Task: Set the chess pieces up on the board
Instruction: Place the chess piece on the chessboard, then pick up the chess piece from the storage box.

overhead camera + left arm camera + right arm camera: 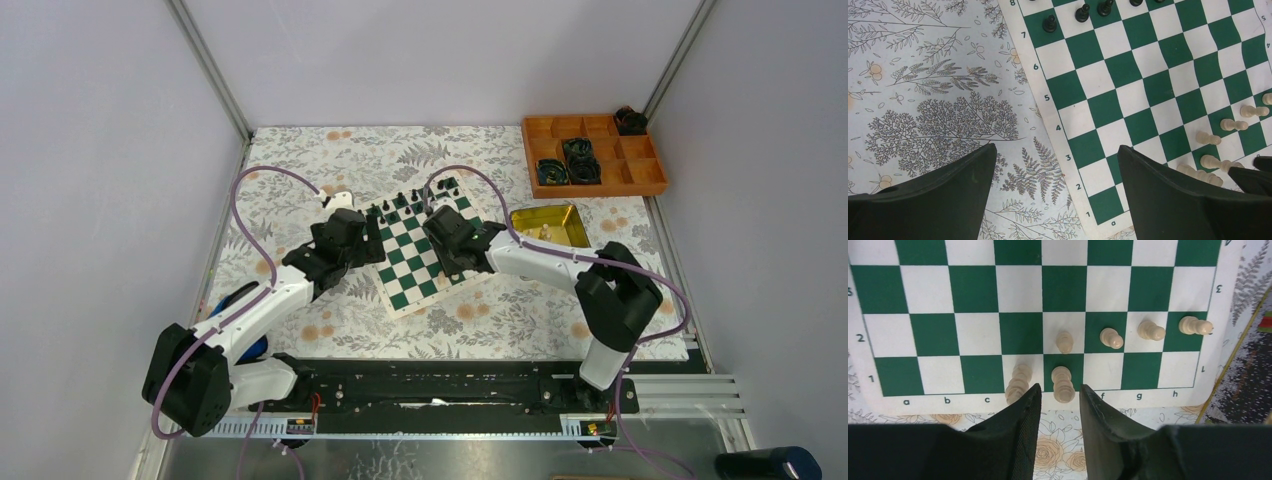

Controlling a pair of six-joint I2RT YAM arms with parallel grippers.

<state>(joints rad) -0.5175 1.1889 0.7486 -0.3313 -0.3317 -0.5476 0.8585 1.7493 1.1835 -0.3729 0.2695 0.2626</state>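
Note:
The green-and-white board lies mid-table. My right gripper hangs over the board's first-row edge, jaws narrowly apart. A cream piece stands on e1 just past the fingertips, with a little space on each side. Another cream piece stands on d1, and cream pawns line row 2 from e to h. My left gripper is wide open and empty over the board's a-file corner. Black pieces stand on the far rows.
A gold tin holding a few pale pieces sits right of the board; its edge shows in the right wrist view. An orange compartment tray with black coiled cables stands at the back right. Floral cloth covers the table.

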